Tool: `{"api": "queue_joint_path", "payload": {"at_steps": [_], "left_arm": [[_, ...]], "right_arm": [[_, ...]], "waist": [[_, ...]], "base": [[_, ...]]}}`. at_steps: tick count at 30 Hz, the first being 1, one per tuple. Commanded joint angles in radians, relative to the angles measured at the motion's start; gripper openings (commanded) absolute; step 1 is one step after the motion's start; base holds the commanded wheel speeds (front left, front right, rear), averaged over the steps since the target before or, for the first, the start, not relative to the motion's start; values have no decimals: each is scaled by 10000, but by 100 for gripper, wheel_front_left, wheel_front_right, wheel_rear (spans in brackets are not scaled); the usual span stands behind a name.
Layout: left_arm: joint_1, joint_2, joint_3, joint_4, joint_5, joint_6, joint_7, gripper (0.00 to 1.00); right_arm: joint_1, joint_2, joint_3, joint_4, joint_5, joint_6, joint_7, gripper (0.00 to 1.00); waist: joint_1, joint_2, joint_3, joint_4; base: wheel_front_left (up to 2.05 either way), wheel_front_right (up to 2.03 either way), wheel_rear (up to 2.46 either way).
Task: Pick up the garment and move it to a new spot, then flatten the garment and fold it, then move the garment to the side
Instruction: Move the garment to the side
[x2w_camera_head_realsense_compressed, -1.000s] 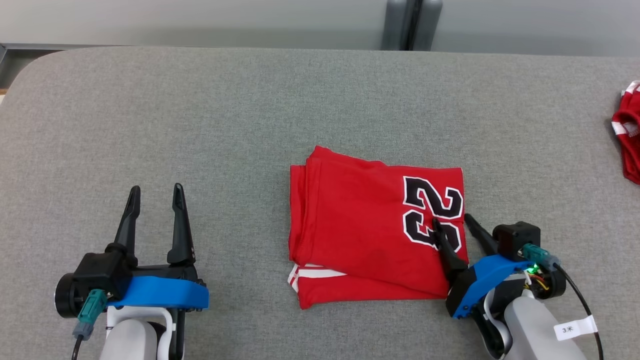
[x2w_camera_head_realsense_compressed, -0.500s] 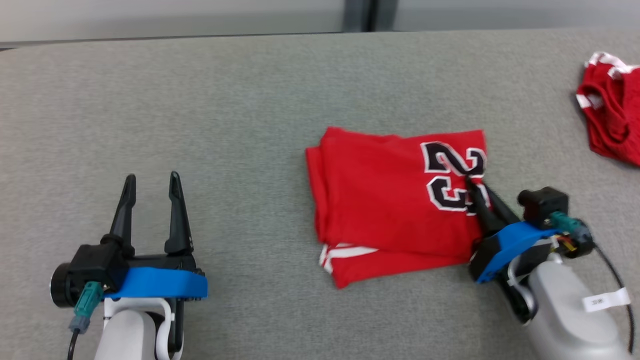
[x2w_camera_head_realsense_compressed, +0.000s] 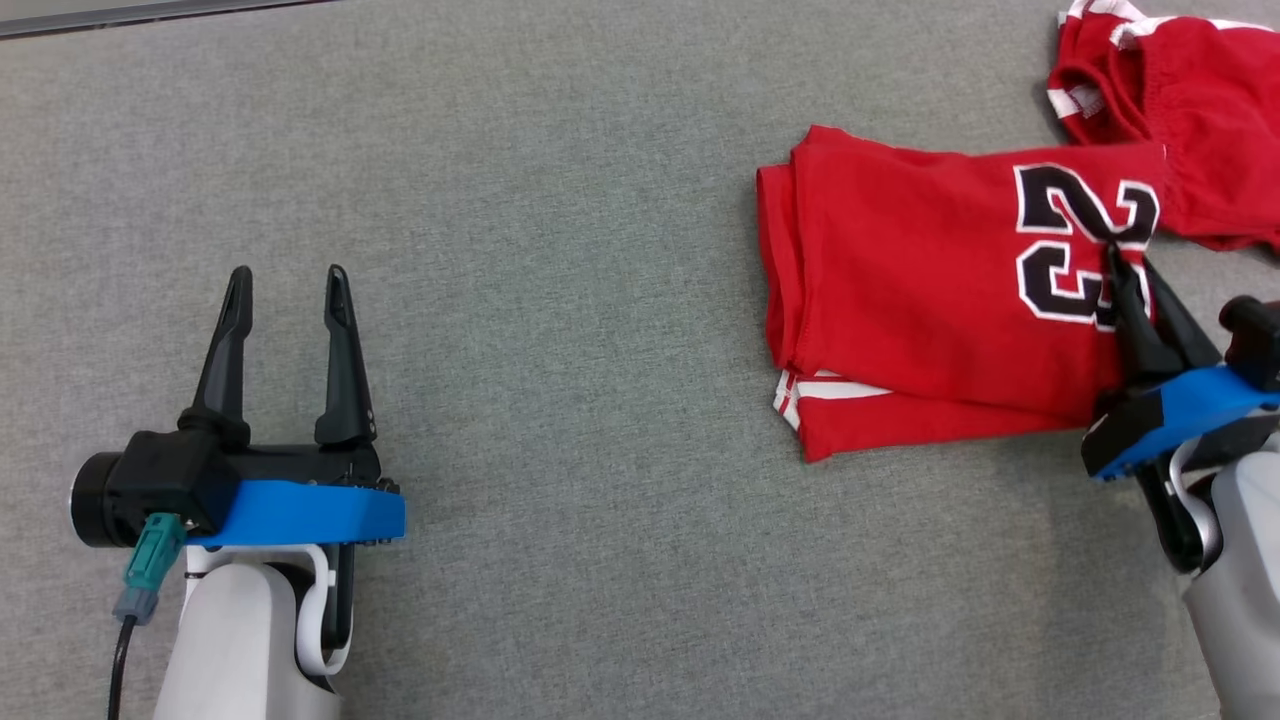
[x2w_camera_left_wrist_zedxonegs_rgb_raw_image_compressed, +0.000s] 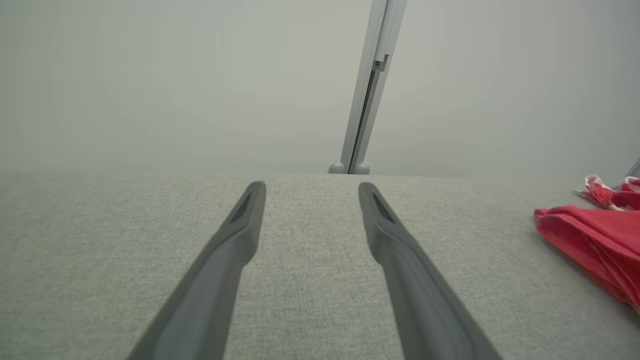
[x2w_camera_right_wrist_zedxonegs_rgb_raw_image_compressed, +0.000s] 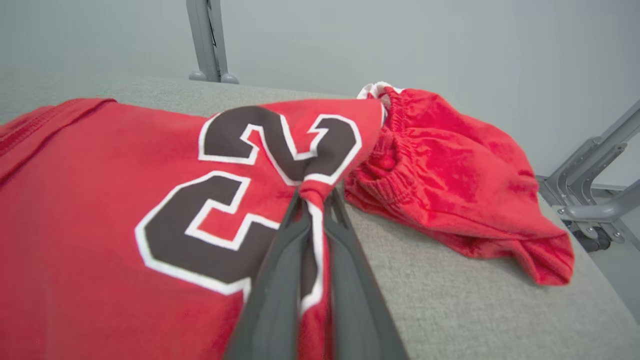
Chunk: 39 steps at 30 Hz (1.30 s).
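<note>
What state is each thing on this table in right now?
Red jersey: folded, one edge gripped.
Red shorts: crumpled in a heap beside the jersey.
Left end effector: open, empty.
Right end effector: shut on the jersey's edge.

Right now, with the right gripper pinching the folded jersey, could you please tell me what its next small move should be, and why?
Probably keep the right gripper shut and drag the jersey a bit further right, to move it to the side: it is shut on the folded jersey by the number, though the jersey's corner appears to touch the other red garment.
</note>
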Motion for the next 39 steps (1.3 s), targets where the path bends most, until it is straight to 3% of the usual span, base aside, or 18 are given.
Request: {"api": "queue_joint_path", "payload": {"at_steps": [1, 5, 10, 25, 36, 37, 38, 39], "left_arm": [[-183, 74, 54, -25, 70, -26, -41, 100], [-221, 96, 70, -66, 100, -57, -40, 100], [-320, 120, -16, -280, 140, -112, -40, 100], [-676, 252, -100, -919, 257, -128, -40, 100], [-984, 322, -209, -988, 298, -78, -40, 100], [-998, 327, -211, -982, 294, -73, -40, 100], [-993, 335, -207, -974, 289, -64, -40, 100], [-979, 348, -195, -974, 281, -58, -40, 100]], "right_arm": [[-280, -38, -9, -147, -25, -2, -80, 0], [-766, -162, 215, -443, -261, -2, 86, 0], [-1737, -835, 523, -610, -470, -2, 508, 0], [-3441, -4300, 292, 915, -219, -2, 1582, 0], [-4147, -4671, 188, 2036, -790, -4, 1799, 0], [-4187, -4744, 335, 2046, -1029, -2, 1699, 15], [-4286, -4708, 243, 2165, -1091, -4, 1596, 66], [-4363, -4575, 111, 2291, -1104, -4, 1510, 89]], "waist": [[-1, 0, -2, -28], [-1, 0, -5, -59], [-1, 0, 276, 65], [-1, 0, 1357, 421], [-1, 0, 1694, 524], [-1, 0, 1704, 536], [-1, 0, 1699, 544], [-1, 0, 1699, 540]], "base": [[0, 0, 0], [0, 0, 0], [0, 0, 0], [0, 0, 0], [0, 0, 0], [0, 0, 0], [0, 0, 0], [0, 0, 0]]}}
